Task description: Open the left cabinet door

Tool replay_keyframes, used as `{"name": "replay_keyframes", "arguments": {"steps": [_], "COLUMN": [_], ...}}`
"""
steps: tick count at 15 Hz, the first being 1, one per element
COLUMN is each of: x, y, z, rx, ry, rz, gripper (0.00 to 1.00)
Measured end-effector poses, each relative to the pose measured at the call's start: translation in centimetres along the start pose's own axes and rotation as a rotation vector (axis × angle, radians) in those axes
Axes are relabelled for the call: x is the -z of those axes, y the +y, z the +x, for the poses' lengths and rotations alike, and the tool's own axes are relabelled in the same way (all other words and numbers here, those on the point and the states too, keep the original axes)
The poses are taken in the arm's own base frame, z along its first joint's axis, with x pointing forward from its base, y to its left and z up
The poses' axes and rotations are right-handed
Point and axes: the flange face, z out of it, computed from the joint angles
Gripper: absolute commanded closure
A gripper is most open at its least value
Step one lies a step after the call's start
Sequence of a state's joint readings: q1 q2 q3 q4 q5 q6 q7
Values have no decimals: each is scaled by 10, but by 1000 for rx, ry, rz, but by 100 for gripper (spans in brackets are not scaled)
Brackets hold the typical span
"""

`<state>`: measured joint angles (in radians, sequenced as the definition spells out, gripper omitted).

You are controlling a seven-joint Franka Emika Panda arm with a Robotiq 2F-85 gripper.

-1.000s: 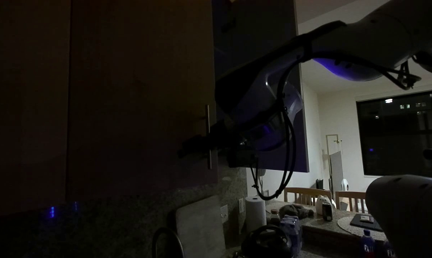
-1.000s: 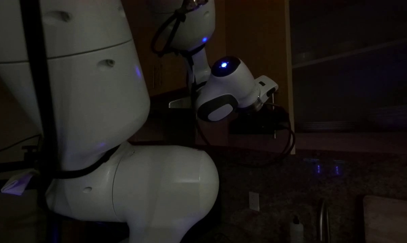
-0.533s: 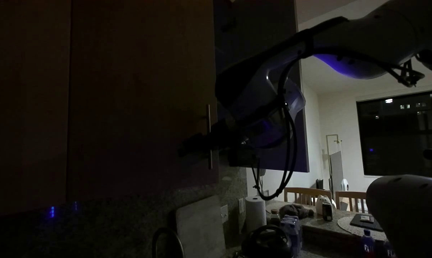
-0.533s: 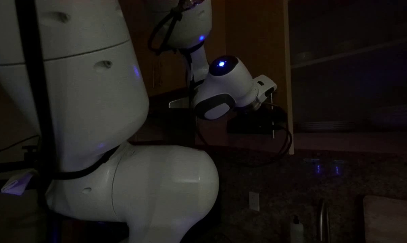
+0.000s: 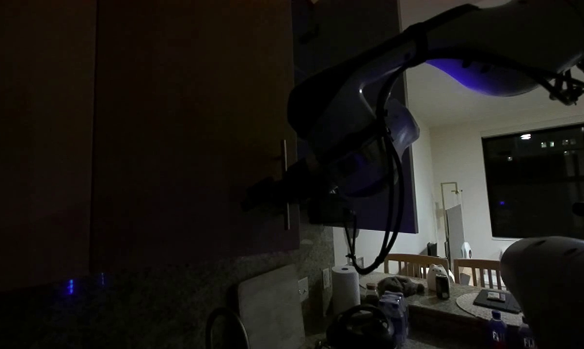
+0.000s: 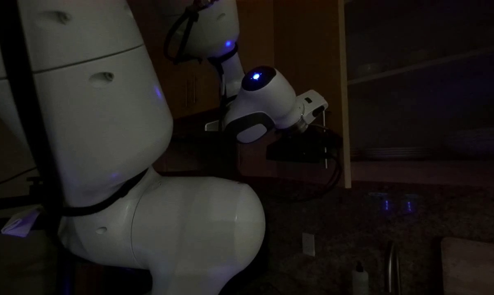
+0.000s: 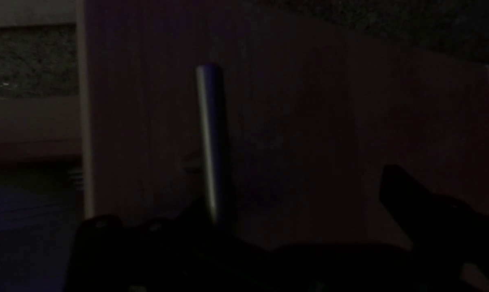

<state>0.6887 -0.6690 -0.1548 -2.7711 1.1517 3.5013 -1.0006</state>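
The left cabinet door [image 5: 190, 121] is dark brown and stands ajar, its free edge out from the cabinet in an exterior view [image 6: 345, 123]. Its slim vertical silver handle [image 5: 287, 218] also shows in the wrist view [image 7: 208, 121]. My gripper [image 7: 297, 188] is at the lower half of the handle with its fingers wide apart. One finger [image 7: 398, 194] stands far to the right against the door face. Close by the handle's lower part, the left finger is mostly lost in darkness; I cannot tell whether it touches the bar. In both exterior views the gripper is a dark shape.
Behind the door edge, the cabinet interior shows a shelf [image 6: 427, 63] and stacked plates [image 6: 394, 153]. A blue-grey panel [image 5: 369, 213] hangs beside the arm. Below are a faucet [image 6: 390, 266], a cutting board [image 5: 270, 305] and a paper towel roll [image 5: 345, 288].
The door has swung a little further out from the cabinet, its free edge and handle shifting together. My gripper has moved along with the handle, and the arm has drawn back.
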Motion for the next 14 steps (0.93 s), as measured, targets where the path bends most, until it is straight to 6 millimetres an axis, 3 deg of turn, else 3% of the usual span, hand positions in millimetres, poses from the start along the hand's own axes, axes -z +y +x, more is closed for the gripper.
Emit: {"name": "replay_keyframes", "arguments": {"steps": [14], "x": [30], "y": [-43], "z": [-18], "rx": [-61], "ry": [21], "rz": [-103], "gripper": [0]}}
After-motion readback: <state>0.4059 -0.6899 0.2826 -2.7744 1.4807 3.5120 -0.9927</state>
